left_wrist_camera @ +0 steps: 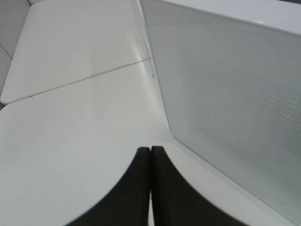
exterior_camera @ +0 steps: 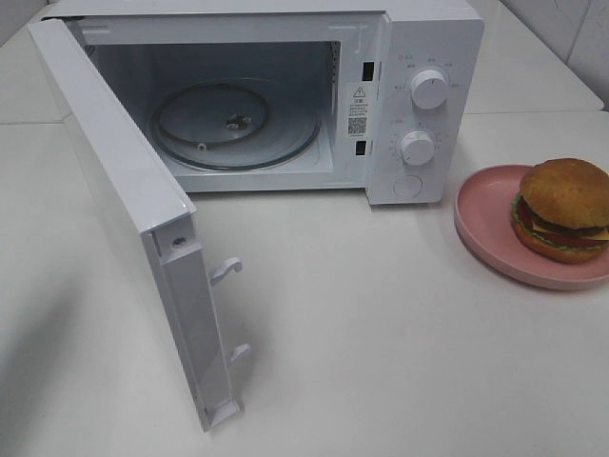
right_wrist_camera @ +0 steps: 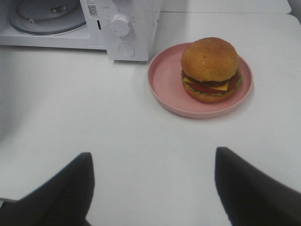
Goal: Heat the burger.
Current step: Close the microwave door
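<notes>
The burger (exterior_camera: 563, 209) with its golden-brown bun, lettuce, tomato and cheese sits on a pink plate (exterior_camera: 479, 212) at the right of the table, just right of the white microwave (exterior_camera: 419, 105). The microwave's door (exterior_camera: 133, 209) hangs wide open, baring the glass turntable (exterior_camera: 233, 124). In the right wrist view the burger (right_wrist_camera: 209, 69) lies ahead of my right gripper (right_wrist_camera: 153, 176), whose dark fingers (right_wrist_camera: 70, 193) stand wide apart and empty, well short of the plate (right_wrist_camera: 164, 80). My left gripper (left_wrist_camera: 150, 162) is shut, empty, beside the outer face of the door (left_wrist_camera: 230, 117). Neither arm shows in the high view.
The microwave's two knobs (exterior_camera: 428, 89) and its round button face front. Door latch hooks (exterior_camera: 226, 270) stick out from the open door's edge. A seam between tabletops (left_wrist_camera: 84, 75) runs behind the door. White table (exterior_camera: 381, 333) spreads in front.
</notes>
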Robot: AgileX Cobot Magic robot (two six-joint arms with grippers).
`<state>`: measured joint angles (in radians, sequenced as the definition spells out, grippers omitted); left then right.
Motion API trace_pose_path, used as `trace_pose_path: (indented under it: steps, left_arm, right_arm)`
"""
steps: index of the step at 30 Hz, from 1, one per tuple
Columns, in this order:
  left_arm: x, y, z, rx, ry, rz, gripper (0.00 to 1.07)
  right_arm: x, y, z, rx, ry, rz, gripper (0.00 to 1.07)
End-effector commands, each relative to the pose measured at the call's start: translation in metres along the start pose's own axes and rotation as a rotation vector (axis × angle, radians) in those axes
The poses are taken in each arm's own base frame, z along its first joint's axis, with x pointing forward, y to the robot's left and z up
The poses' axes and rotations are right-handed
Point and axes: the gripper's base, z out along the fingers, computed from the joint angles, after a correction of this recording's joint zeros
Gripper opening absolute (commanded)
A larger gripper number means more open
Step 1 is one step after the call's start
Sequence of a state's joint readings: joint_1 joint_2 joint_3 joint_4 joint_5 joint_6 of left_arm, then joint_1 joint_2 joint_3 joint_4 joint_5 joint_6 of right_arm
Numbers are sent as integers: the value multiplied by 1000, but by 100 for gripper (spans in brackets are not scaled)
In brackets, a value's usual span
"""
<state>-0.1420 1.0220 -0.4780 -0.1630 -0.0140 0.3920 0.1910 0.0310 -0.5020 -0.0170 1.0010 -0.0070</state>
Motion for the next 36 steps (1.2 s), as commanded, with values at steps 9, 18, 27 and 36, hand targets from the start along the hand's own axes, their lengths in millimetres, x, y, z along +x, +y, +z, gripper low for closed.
trace_pose_path:
  steps: [9,18,27,36]
  left_arm:
    - [-12,-23,75,56,-13,51,0]
    - [-32,-48,117,125,-17,88,0]
    - [-44,-65,142,161,-30,107,0]
    - [-55,-84,165,196,-49,123,0]
  right_arm:
    - [1,0,0,6,-4,8,68]
    - [1,0,0,6,-4,8,68]
    - [1,0,0,6,-4,8,68]
    - [1,0,0,6,-4,8,68]
